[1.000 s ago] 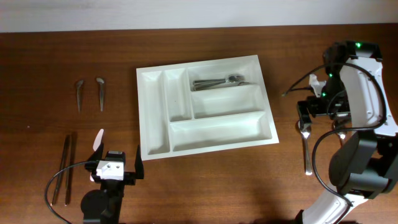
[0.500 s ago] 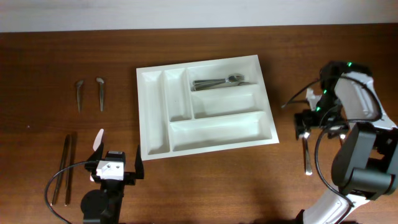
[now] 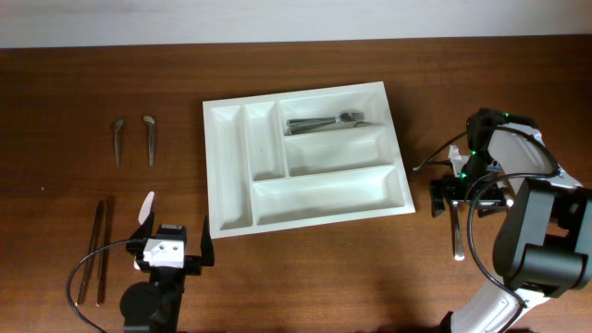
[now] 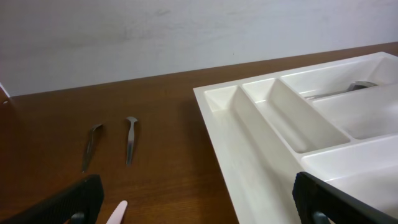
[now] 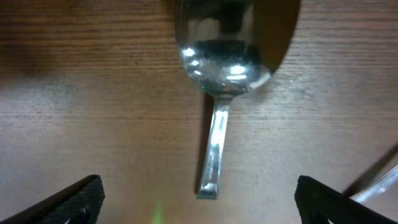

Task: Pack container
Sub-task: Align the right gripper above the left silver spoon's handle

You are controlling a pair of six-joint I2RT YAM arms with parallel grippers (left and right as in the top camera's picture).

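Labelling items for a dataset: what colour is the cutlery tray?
The tray is plain white, clearest in the overhead view.

Right wrist: spoon (image 5: 221, 68) bowl clipped by top edge. Container (image 4: 249, 155) runs off right. Stacked cutlery (image 3: 326, 121) count unreadable.

Left pincer (image 3: 176, 229) spread; right pincer (image 3: 469, 197) spread, facing down.

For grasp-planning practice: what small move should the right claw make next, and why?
Probably lower the right claw and shut on the spoon: its open jaws straddle the handle, and the spoon lies on the table outside the container.
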